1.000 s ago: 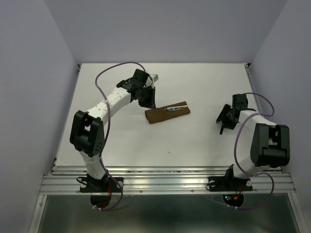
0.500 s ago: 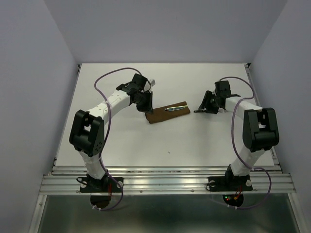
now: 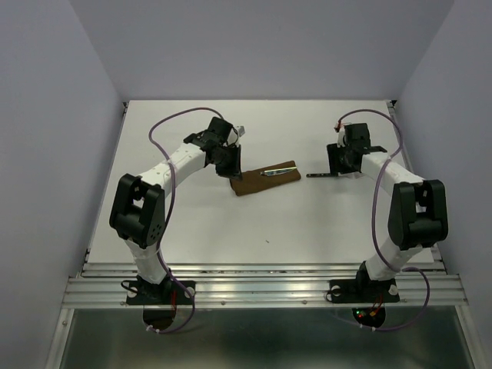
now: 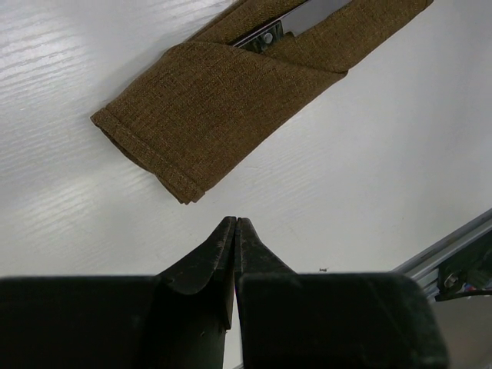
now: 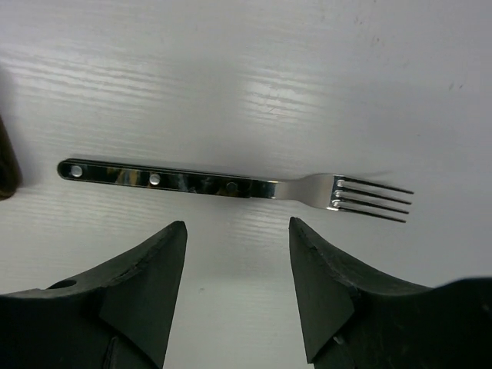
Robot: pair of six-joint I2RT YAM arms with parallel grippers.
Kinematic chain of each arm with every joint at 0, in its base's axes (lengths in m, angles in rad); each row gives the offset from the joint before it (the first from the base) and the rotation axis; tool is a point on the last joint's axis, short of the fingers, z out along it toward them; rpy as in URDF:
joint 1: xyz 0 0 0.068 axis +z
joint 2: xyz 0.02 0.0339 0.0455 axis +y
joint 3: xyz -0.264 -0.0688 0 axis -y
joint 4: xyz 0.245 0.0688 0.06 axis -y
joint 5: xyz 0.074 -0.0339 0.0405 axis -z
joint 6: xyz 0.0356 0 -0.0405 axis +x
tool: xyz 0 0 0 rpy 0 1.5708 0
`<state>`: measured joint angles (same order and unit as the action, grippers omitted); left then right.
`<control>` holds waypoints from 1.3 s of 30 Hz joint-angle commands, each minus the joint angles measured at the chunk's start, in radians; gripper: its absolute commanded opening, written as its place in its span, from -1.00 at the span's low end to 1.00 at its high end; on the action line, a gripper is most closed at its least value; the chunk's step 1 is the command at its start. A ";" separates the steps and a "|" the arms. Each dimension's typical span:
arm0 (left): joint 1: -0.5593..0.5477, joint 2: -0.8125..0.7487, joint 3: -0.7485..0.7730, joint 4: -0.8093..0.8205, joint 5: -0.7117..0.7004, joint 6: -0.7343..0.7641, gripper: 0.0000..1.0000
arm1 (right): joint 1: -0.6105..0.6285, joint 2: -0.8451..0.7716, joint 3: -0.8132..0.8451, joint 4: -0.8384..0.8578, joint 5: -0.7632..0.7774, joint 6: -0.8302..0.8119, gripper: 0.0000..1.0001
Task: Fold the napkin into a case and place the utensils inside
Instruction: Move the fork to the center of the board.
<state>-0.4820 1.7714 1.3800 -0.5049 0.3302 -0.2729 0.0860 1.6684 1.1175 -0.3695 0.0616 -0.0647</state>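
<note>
Open right gripper (image 5: 238, 231) over the fork (image 5: 231, 184)
Its jaws stand wide and empty; closing on so thin a handle flat on the table (image 5: 231, 77) may skid it aside. Left gripper (image 4: 234, 231), closed on nothing, hovers just before the case (image 4: 231, 108), knife (image 4: 300, 17) inside.

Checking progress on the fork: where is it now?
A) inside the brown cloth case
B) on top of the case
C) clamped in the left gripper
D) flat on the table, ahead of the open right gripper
D: the fork lies bare on the table, ahead of the right gripper, whose fingers stand apart, touching nothing.
</note>
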 commanded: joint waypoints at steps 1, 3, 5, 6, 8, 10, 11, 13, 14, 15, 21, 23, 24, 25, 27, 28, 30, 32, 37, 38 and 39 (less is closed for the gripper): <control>0.011 -0.038 -0.033 0.022 -0.005 -0.025 -0.72 | -0.003 0.016 0.019 0.017 0.052 -0.245 0.23; 0.010 -0.040 -0.048 0.026 -0.010 -0.034 -0.72 | -0.003 0.034 0.025 0.015 0.049 -0.320 0.23; 0.011 -0.043 -0.077 0.034 -0.014 -0.049 -0.72 | -0.003 0.060 0.033 0.012 0.014 -0.381 0.22; 0.011 -0.044 -0.078 0.037 -0.013 -0.054 -0.72 | -0.003 0.060 0.038 0.012 0.007 -0.397 0.22; 0.011 -0.046 -0.105 0.046 -0.008 -0.068 -0.72 | -0.003 0.091 0.057 0.003 0.000 -0.420 0.22; 0.011 -0.044 -0.130 0.065 0.003 -0.077 -0.72 | -0.003 0.126 0.071 0.004 0.027 -0.431 0.27; 0.010 -0.044 -0.136 0.071 0.007 -0.080 -0.72 | -0.003 0.137 0.079 0.007 0.033 -0.437 0.29; 0.005 -0.040 -0.144 0.084 0.032 -0.078 -0.72 | -0.003 0.166 0.088 0.015 0.038 -0.454 0.31; 0.002 -0.036 -0.142 0.083 0.030 -0.072 -0.72 | -0.003 0.175 0.090 0.018 0.043 -0.461 0.31; -0.001 -0.033 -0.139 0.082 0.027 -0.069 -0.72 | -0.003 0.183 0.096 0.021 0.046 -0.468 0.31; -0.010 -0.018 -0.131 0.089 0.044 -0.080 -0.72 | -0.003 0.243 0.122 0.041 0.008 -0.460 0.26; -0.010 -0.006 -0.121 0.094 0.046 -0.083 -0.72 | -0.003 0.246 0.131 0.044 -0.005 -0.454 0.20; -0.010 0.006 -0.115 0.095 0.041 -0.084 -0.72 | -0.003 0.246 0.134 0.044 -0.008 -0.454 0.20; -0.009 0.014 -0.111 0.095 0.041 -0.084 -0.72 | -0.003 0.246 0.137 0.044 -0.008 -0.454 0.19; -0.010 0.031 -0.110 0.101 0.041 -0.083 -0.72 | -0.003 0.241 0.139 0.044 0.001 -0.461 0.19; -0.010 0.048 -0.110 0.108 0.043 -0.083 -0.72 | -0.003 0.235 0.139 0.047 0.003 -0.465 0.20; -0.010 0.066 -0.114 0.124 0.050 -0.086 -0.72 | -0.003 0.237 0.143 0.049 0.001 -0.474 0.22; -0.010 0.079 -0.118 0.128 0.049 -0.086 -0.72 | -0.003 0.255 0.150 0.047 -0.006 -0.474 0.22; -0.010 0.097 -0.127 0.137 0.047 -0.086 -0.73 | 0.008 0.301 0.189 0.026 -0.052 -0.468 0.20; -0.009 0.097 -0.128 0.140 0.046 -0.088 -0.73 | 0.017 0.306 0.192 0.026 -0.052 -0.466 0.18; -0.007 0.099 -0.131 0.141 0.041 -0.088 -0.73 | 0.017 0.310 0.194 0.021 -0.090 -0.460 0.14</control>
<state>-0.4889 1.8824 1.2442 -0.3847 0.3660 -0.3580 0.0895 1.9381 1.2907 -0.3325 0.0418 -0.5232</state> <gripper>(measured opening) 0.135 0.593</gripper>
